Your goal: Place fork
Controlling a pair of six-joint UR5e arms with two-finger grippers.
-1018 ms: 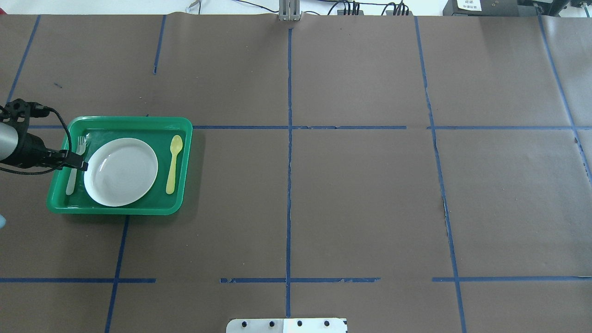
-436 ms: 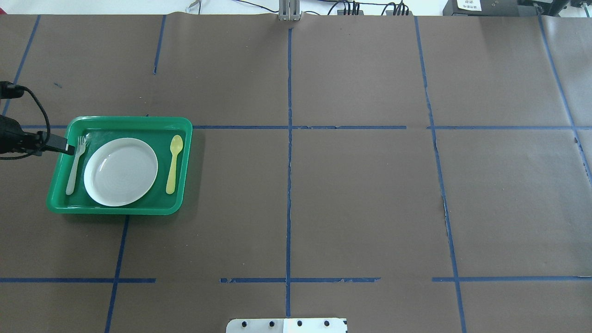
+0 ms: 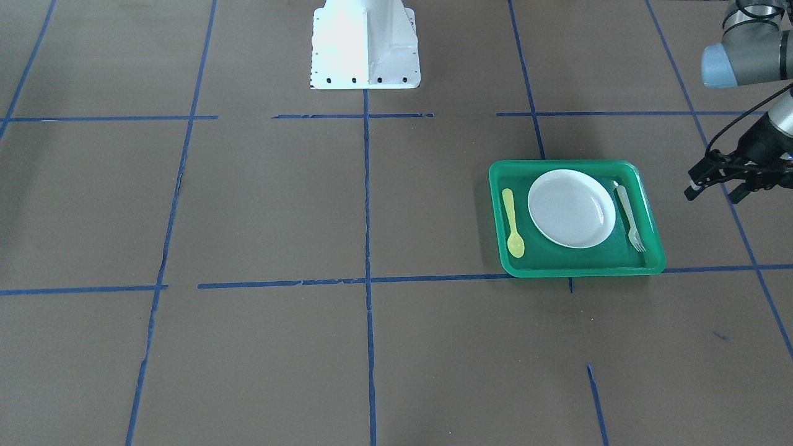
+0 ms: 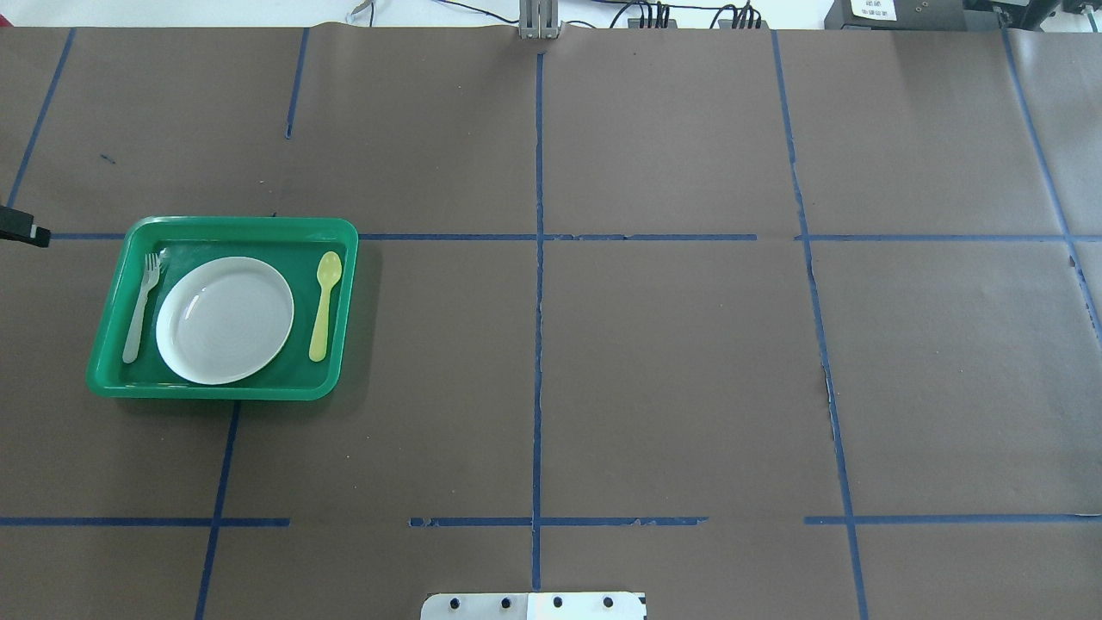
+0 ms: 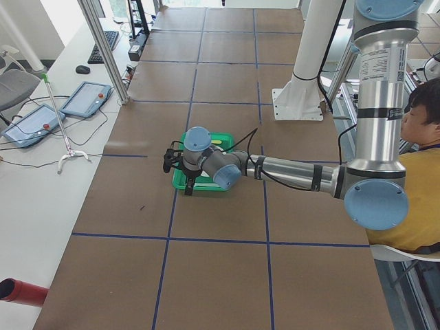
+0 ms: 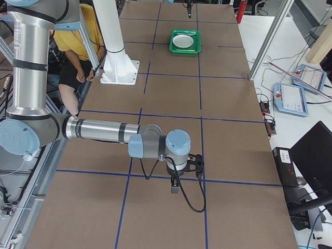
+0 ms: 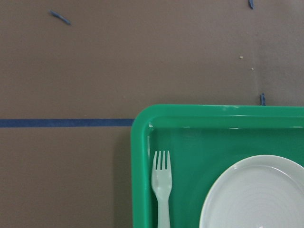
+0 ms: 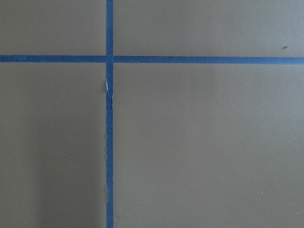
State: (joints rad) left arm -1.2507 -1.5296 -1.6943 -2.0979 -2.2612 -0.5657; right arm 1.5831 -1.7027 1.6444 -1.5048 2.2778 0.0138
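The pale grey-white fork (image 4: 140,306) lies flat in the green tray (image 4: 241,222), left of the white plate (image 4: 224,320), tines pointing away from the robot. It also shows in the front view (image 3: 630,217) and the left wrist view (image 7: 161,185). My left gripper (image 3: 714,191) is open and empty, raised outside the tray's left side; only one fingertip (image 4: 24,229) shows at the overhead view's left edge. My right gripper (image 6: 176,184) shows only in the exterior right view, over bare table far from the tray; it is open.
A yellow spoon (image 4: 323,306) lies in the tray to the right of the plate. The white robot base (image 3: 364,43) stands at the table's near-middle edge. Blue tape lines cross the brown table cover.
My left gripper has drawn back leftward from above the fork's handle, out past the tray's rim. The fork stays lying in the tray.
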